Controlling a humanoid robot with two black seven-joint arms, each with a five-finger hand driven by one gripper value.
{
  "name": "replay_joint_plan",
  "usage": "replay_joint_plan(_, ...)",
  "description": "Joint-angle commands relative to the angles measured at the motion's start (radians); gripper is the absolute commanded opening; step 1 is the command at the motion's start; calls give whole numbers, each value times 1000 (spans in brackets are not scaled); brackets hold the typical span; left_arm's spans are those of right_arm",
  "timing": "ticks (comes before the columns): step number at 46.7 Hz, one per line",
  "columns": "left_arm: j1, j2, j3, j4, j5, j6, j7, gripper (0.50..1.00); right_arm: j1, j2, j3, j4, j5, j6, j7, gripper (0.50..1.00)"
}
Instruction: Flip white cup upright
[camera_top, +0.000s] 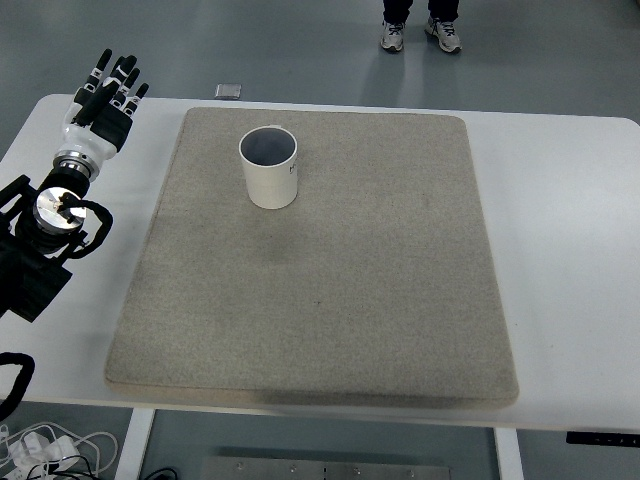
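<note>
A white cup (270, 167) stands upright with its open mouth up, on the far left part of a grey felt mat (330, 300). My left hand (107, 95) is over the white table at the far left, well to the left of the cup and apart from it. Its fingers are spread and hold nothing. My right arm does not show.
The mat lies on a white table (570, 250). A small grey object (229, 91) lies on the floor beyond the table's far edge. A person's feet (420, 35) show at the top. Cables (50, 448) lie on the floor at the bottom left.
</note>
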Motion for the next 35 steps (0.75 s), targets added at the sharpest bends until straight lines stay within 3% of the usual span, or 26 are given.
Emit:
replay_joint_plan(1, -4, -14, 2, 15, -17, -57, 21, 994, -2, 0, 3, 1, 0, 5, 0, 952)
replay_joint_plan(10, -21, -48, -1, 17, -35, -96, 50, 994, -2, 0, 1, 1, -5, -4, 0, 952)
replay_joint_plan(35, -49, -85, -7, 34, -107, -50, 53, 994, 0, 0, 13, 1, 3, -4, 0, 952)
